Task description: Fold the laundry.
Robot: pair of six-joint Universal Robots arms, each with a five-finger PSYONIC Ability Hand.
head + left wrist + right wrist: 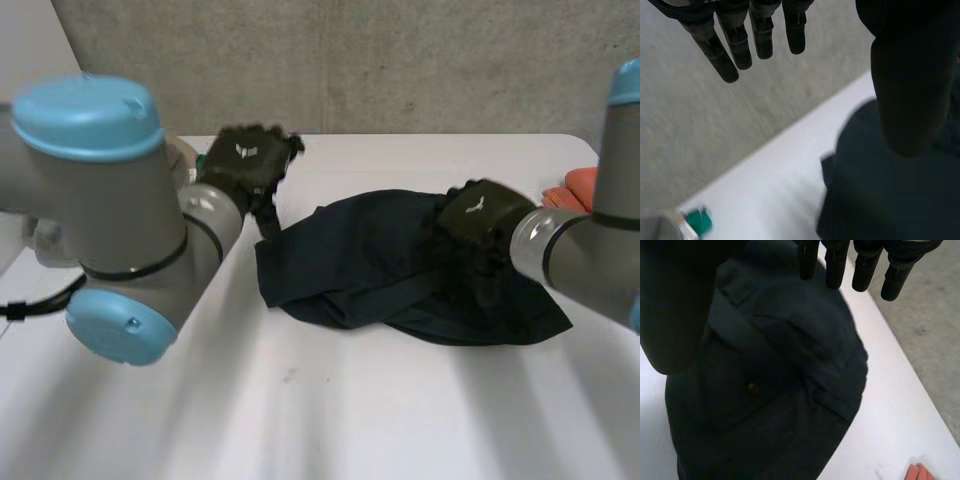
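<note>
Right robot hand [480, 215] hangs over the right part of a dark navy garment [370, 265], fingers [840, 265] straight and spread and the thumb set well apart from them, so the hand is open and grips nothing. The views do not settle whether its fingertips touch the cloth. Under its palm the fabric lies in loose folds, with a small brass button [754, 387] showing on them.

Left robot hand [248, 160] is open too, its fingers straight and side by side and its thumb held wide. It holds nothing and is raised over the bare counter [330, 410], just beside the garment's left edge.

The garment lies bunched in a rumpled heap at the middle of the counter, between the two hands. Past the right robot hand, near the counter's right edge, sits a folded orange-pink cloth [578, 186], partly hidden by the right arm. Beyond the left robot hand, a small green thing [700, 221] sits at the counter's far left end.

The left arm [110, 210] bends in from the near left, its elbow close to the camera. The right arm [585, 255] reaches in from the right. A grey concrete wall [400, 60] stands behind the counter.
</note>
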